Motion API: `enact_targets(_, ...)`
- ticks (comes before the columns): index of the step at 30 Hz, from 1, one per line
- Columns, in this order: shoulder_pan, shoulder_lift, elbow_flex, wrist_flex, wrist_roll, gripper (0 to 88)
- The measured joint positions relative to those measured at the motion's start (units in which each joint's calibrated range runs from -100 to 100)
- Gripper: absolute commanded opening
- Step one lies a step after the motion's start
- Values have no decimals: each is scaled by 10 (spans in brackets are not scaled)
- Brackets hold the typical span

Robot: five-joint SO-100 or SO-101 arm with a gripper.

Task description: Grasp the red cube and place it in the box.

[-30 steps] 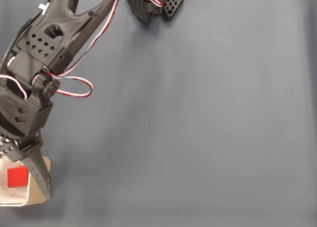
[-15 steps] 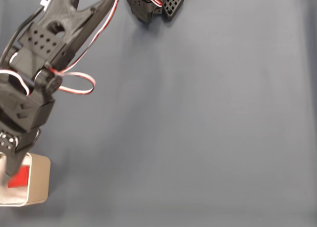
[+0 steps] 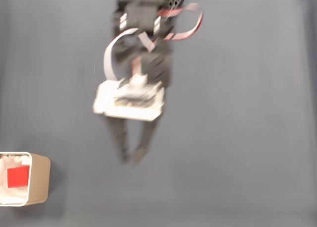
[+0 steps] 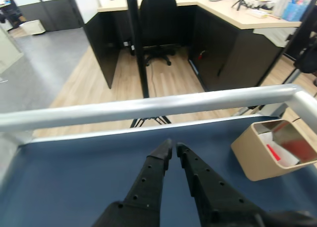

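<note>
1 red cube (image 3: 18,177) in 1 box (image 3: 40,180)

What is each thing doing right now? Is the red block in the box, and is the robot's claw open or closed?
red cube: lying inside the box, free of the gripper.
box: upright on the blue table, open at the top, holding the cube.
gripper: empty, fingertips nearly together, raised above the table and away from the box.
table: bare blue surface around the box.
</note>
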Motion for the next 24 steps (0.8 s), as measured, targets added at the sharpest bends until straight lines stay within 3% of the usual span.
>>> enact_targets(14, -61, -450, 534, 0, 0, 0)
enact_targets(24, -58, -709, 758, 206, -4, 0)
